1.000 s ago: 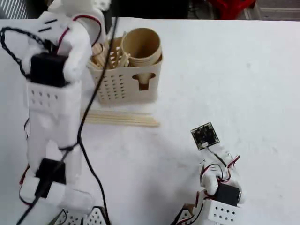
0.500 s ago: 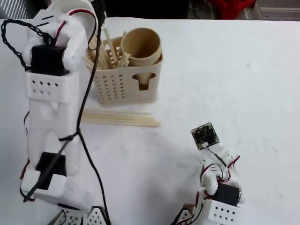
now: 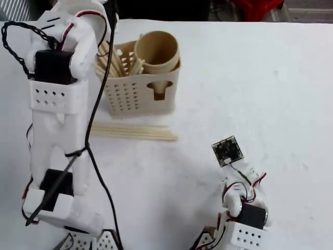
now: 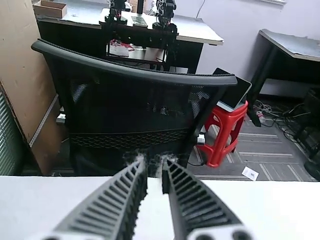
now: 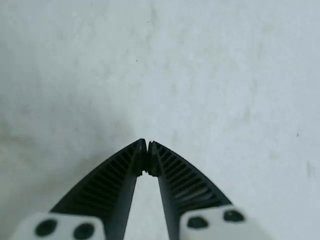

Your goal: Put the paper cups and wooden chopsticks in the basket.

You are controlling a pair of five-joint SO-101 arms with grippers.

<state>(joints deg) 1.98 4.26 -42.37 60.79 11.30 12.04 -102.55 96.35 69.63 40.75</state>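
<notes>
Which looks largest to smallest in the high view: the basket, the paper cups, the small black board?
1. basket
2. paper cups
3. small black board
The cups stand in the basket.

No legible text, labels or numbers
</notes>
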